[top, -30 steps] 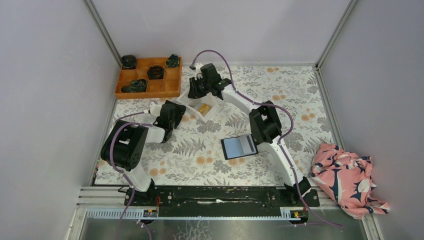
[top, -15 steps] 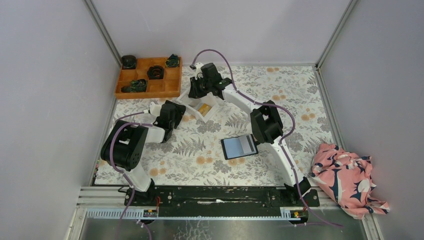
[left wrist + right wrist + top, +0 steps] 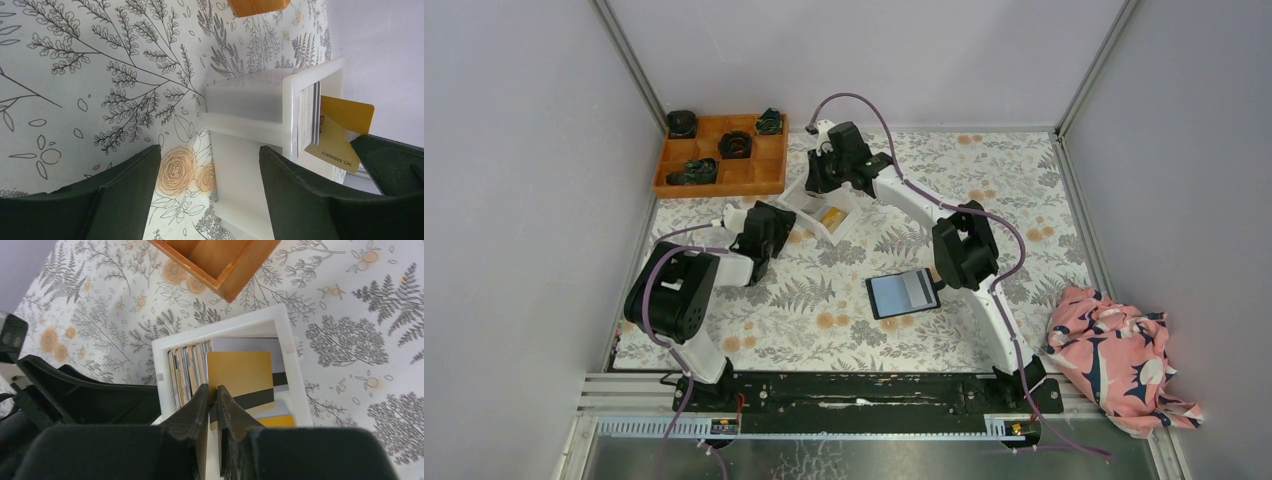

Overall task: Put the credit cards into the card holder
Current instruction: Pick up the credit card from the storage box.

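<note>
**Lifting one card clear of the tray**

Right fingers are pinched nearly together on the near edge of an orange-yellow card. It leans in the white tray beside the upright stack of other cards. Drawing it out along its own plane should keep its neighbours from dragging out with it. Left fingers stand wide and hold nothing, with the tray's end between them, so they could steady it. The card holder lies open on the counter, well apart from the tray.

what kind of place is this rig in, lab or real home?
Looks like a lab test cell: two arms bolted to a rail, plain walls boxing in the table, and staged props such as the card tray and parts box.
</note>
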Tool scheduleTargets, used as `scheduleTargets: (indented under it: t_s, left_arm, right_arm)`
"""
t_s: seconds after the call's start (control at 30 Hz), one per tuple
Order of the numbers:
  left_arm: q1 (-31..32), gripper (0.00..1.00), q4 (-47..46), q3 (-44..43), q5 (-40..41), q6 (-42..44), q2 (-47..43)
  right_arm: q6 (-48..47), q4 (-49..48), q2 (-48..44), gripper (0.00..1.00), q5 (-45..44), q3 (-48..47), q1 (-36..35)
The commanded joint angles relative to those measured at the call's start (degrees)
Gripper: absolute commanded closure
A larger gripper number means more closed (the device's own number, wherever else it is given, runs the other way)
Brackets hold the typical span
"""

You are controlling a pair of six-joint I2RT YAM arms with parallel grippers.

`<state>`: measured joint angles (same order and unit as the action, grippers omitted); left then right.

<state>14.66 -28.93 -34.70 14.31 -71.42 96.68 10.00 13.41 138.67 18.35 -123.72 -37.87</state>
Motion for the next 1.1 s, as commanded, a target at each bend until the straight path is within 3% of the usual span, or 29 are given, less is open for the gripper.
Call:
scheduleTargets:
  t_s: [0.0, 0.1, 0.43, 0.77, 0.93, 1.07]
  left_arm:
    - [-0.1, 0.20, 4.5, 1.5, 0.0, 2.0, -1.3]
    - [0.3, 0.20, 4.6, 2.0, 0.8, 3.1, -2.3]
    - [4.8, 0.19, 7.2, 3.0, 8.6, 10.1, -7.6]
    - [11.2, 0.19, 7.2, 7.1, 14.5, 17.6, -20.5]
    - [14.6, 0.19, -3.6, 14.1, 9.4, 22.4, -27.6]
    - [16.4, 0.19, -19.7, 20.5, -3.8, 27.5, -30.5]
  right_arm:
    - [-2.7, 0.3, -5.6, 0.94, -4.7, 2.2, -1.2]
    - [-4.6, -0.1, -7.0, 1.00, -8.2, 4.0, -1.2]
    - [-10.5, -5.1, -14.5, 1.00, -16.4, 13.7, -1.2]
    - [-5.1, -8.2, -31.8, 1.00, -16.8, 30.0, -1.2]
    - [-0.4, -7.8, -42.8, 1.00, -13.6, 42.0, -1.2]
    - [2.4, -4.6, -53.2, 1.00, -8.5, 51.0, -1.2]
